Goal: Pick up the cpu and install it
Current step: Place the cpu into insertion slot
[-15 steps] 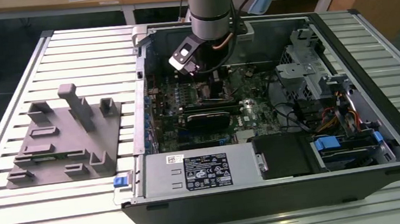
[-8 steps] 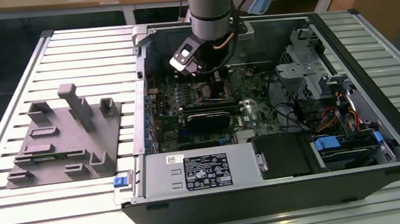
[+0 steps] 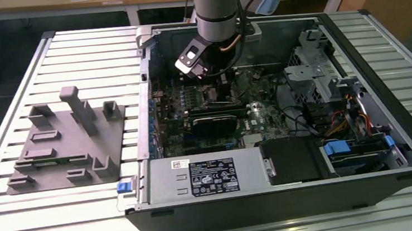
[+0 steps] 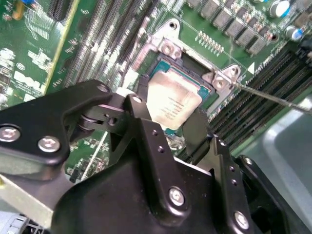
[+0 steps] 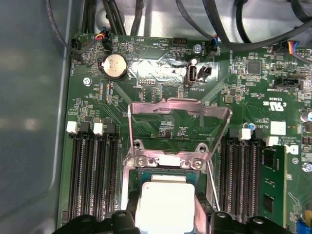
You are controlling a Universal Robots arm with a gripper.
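The cpu [image 4: 173, 100], a small square chip with a pale silvery top, lies low in the motherboard socket [image 4: 168, 48], level with its frame. My gripper [image 4: 165, 117] reaches down over it, one black finger [image 4: 134, 107] beside one edge and the other [image 4: 197, 129] beside the opposite edge. In the first wrist view the cpu [image 5: 165, 204] sits between the same fingertips of the gripper [image 5: 168, 220]. The socket's metal load plate [image 5: 178, 109] stands flipped open behind it. In the exterior view the gripper [image 3: 214, 86] is deep inside the open computer case [image 3: 386, 133], above the motherboard.
A thin socket lever [image 4: 273, 97] sticks out beside the socket. Memory slots [image 5: 95, 180] flank it on both sides. A grey fixture [image 3: 63, 142] lies on the slatted table at the exterior view's left. A power supply [image 3: 207, 174], drive cage [image 3: 321, 66] and cables crowd the case.
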